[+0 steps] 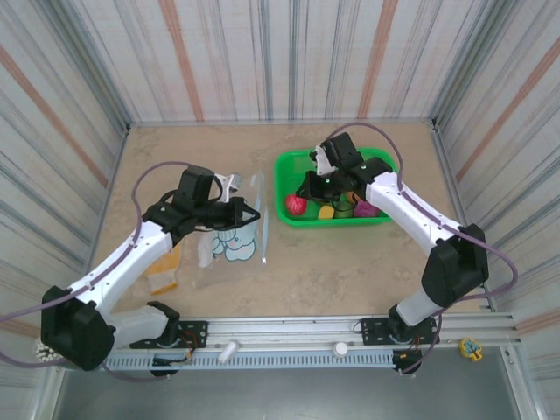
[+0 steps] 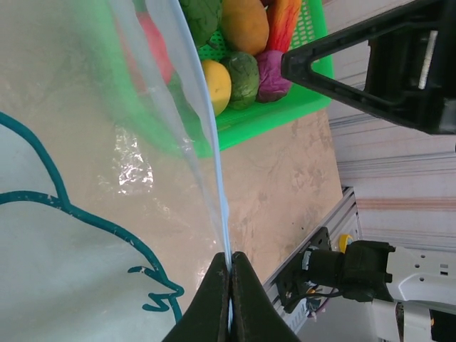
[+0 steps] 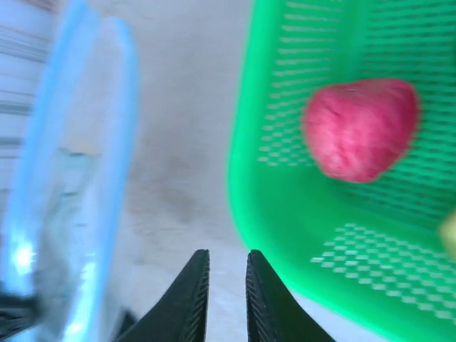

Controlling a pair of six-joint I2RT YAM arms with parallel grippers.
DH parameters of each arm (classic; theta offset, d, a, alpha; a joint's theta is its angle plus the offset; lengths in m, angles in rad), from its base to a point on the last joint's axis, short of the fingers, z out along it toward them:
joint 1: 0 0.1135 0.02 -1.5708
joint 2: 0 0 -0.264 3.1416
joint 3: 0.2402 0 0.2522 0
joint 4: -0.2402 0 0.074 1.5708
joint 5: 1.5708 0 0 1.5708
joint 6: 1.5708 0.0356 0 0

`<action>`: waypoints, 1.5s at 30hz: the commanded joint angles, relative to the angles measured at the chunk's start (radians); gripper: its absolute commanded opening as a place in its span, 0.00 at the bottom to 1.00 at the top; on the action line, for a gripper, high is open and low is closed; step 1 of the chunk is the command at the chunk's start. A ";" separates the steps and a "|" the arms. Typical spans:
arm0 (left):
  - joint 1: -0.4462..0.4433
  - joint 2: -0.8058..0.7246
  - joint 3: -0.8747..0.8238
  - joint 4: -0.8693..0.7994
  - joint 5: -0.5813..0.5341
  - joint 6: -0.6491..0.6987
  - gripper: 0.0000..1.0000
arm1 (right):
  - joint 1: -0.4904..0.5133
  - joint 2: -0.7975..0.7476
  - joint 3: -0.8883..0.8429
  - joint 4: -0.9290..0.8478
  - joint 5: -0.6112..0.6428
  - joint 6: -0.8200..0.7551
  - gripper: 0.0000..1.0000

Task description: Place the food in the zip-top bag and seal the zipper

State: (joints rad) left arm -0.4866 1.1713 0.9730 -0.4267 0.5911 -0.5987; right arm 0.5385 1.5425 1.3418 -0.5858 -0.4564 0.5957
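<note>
- Loading food: left gripper pinches pale blue zipper of crinkly clear bag.
- Right gripper, narrowly parted, empty, must close on edge of bag's open mouth.

Zip-top bag hangs over the bench, just left of the green basket, clear and crinkly, with a teal outline drawing on its side. The zipper, a thin pale blue strip, runs along the edge facing the basket and is pinched tight between the left fingers. From the right wrist the blurred mouth shows 2 blue edges standing apart. Food lies in the basket, 7 pieces showing from the left wrist: a red one nearest the bag, then yellow, dark green, purple, orange, red-orange and another green bunched together
</note>
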 commanded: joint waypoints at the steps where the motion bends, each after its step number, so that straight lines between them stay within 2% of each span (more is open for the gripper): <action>1: -0.004 -0.024 0.068 -0.051 0.001 0.047 0.00 | 0.022 -0.013 -0.036 0.139 -0.196 0.166 0.49; 3: -0.004 -0.043 0.077 -0.059 0.003 0.042 0.00 | 0.027 0.010 -0.067 0.260 -0.302 0.268 0.54; 5: -0.006 -0.061 0.074 -0.061 0.003 0.035 0.00 | 0.029 0.012 -0.133 0.479 -0.381 0.425 0.59; 8: -0.007 -0.082 0.061 -0.065 -0.003 0.030 0.00 | 0.029 0.030 -0.202 0.765 -0.449 0.628 0.59; 13: -0.010 -0.097 0.047 -0.059 -0.005 0.025 0.00 | 0.063 0.079 -0.203 0.867 -0.476 0.689 0.52; 16: -0.012 -0.101 0.053 -0.061 -0.013 0.024 0.00 | 0.089 0.099 -0.190 0.870 -0.462 0.691 0.38; 19: -0.012 -0.101 0.099 -0.144 -0.075 0.050 0.00 | 0.087 0.084 -0.164 0.723 -0.409 0.601 0.14; 21: -0.010 -0.098 0.166 -0.249 -0.145 0.084 0.00 | 0.079 0.063 -0.102 0.465 -0.333 0.429 0.02; 25: -0.010 -0.091 0.290 -0.428 -0.275 0.143 0.00 | 0.083 0.059 0.046 0.074 -0.138 0.162 0.00; 27: -0.010 -0.082 0.350 -0.506 -0.338 0.163 0.00 | 0.101 0.084 0.154 -0.128 0.015 0.029 0.00; 31: -0.012 -0.076 0.421 -0.597 -0.443 0.179 0.00 | 0.131 0.130 0.279 -0.334 0.276 -0.096 0.01; 35: -0.014 -0.061 0.463 -0.629 -0.467 0.172 0.00 | 0.135 0.148 0.319 -0.392 0.395 -0.127 0.08; 40: -0.057 -0.017 0.483 -0.647 -0.527 0.160 0.00 | 0.141 0.160 0.360 -0.412 0.457 -0.142 0.18; 43: -0.076 0.011 0.490 -0.631 -0.524 0.151 0.00 | 0.143 0.155 0.375 -0.379 0.371 -0.141 0.38; 45: -0.082 0.029 0.495 -0.609 -0.508 0.143 0.00 | 0.147 0.150 0.395 -0.365 0.320 -0.137 0.46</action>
State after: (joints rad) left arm -0.5587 1.1851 1.4376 -1.0275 0.1028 -0.4488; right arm 0.6750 1.6997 1.6863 -0.9379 -0.1020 0.4770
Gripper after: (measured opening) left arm 0.052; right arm 0.446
